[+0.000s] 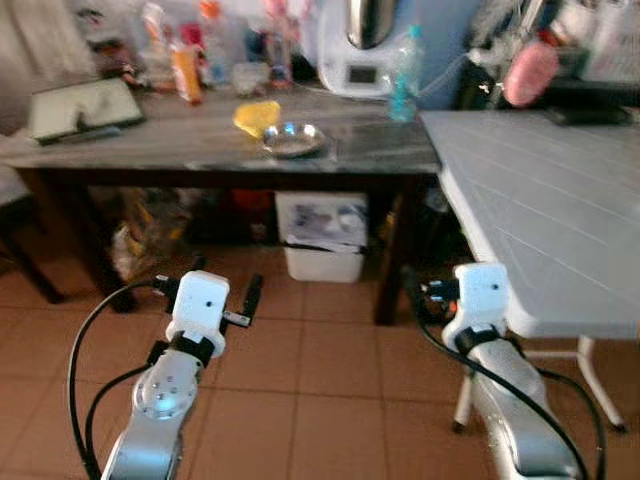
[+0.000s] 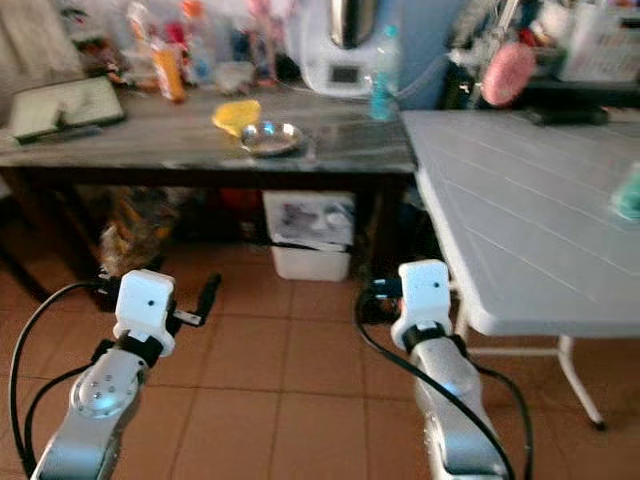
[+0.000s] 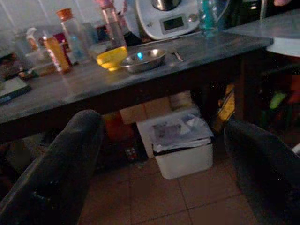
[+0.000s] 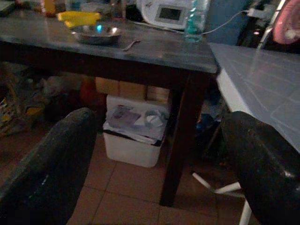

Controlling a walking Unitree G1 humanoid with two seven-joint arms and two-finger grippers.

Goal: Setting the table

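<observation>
Both arms reach forward over the tiled floor [image 1: 300, 400]. Left pincer [image 3: 159, 154] and right pincer [image 4: 154, 154] each hold their black fingers wide apart with nothing between them; both hang short of the dark surface [image 1: 200, 140] ahead and a little above its top.

On that surface a steel bowl [image 1: 293, 138] sits near the front edge, with a yellow bowl [image 1: 257, 116] touching or just behind it on the robot's left. Farther back stand an orange bottle [image 1: 185, 70], a white kitchen machine [image 1: 358, 50] and a blue-green bottle [image 1: 404, 72]. A tray [image 1: 82, 108] lies toward the left end. Under the surface a white bin [image 1: 322, 236] stands between the legs, and bags crowd the shade to its left.

A white folding table [image 1: 560, 210] butts against the dark surface's right end, and its near corner stands just beside the right arm. A pink object [image 1: 530, 72] hangs behind it.

From the right wrist, a spoon [image 4: 130, 45] shows lying just beside the steel bowl, too small to make out from the head. The right eye catches a teal thing [image 2: 628, 192] on the white table, at the right edge of its view.
</observation>
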